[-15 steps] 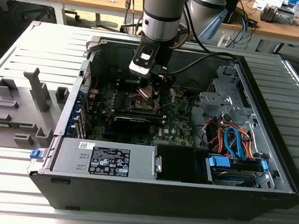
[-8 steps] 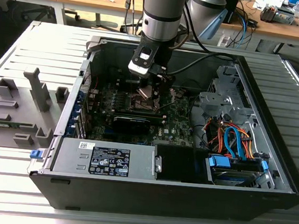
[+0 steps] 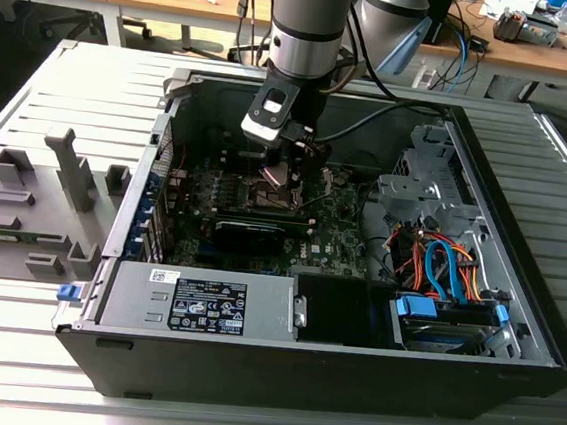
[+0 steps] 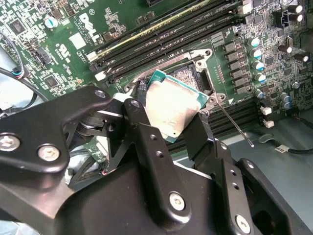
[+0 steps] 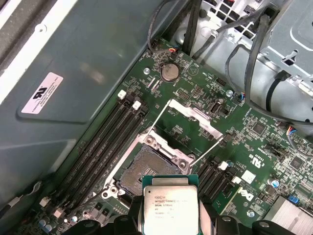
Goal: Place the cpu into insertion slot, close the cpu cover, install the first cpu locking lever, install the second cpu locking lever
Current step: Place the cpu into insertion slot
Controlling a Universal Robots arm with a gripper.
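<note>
Between the black fingers [image 4: 143, 134] of the pincer [image 4: 171, 120], closest to the second wrist view, sits the cpu [image 4: 173, 104], clamped by two opposite edges with the jaws narrowed to the chip's width. It is a thin, flat square with a dull silver metal lid on a green rim. I judge it light and quite stiff, with a lid smooth enough to slide under a loose grip. The underside is likely delicate, so the bare edges, where the fingers press now, are the sound place to hold it.

Just beyond the chip lies the insertion slot [image 5: 146, 169], a dark square recess with a fine grainy floor and a bright metal rim. The cpu hangs clear of it and is not seated, and it seems to sit off one side rather than square over it.

Past the recess the cpu cover [image 5: 195, 113] stands swung open, a thin silvery frame with a large window. A slim wire locking lever [image 4: 234, 125] juts free beside the socket.

Long black memory slots [image 5: 102, 142] flank the socket on the green motherboard [image 5: 254, 147], which is busy with small parts.

Farther out, the motherboard lies inside an open dark metal case [image 3: 349, 365], with the socket toward the case's far wall. The case rests on a ribbed grey tabletop [image 3: 35, 78].
</note>
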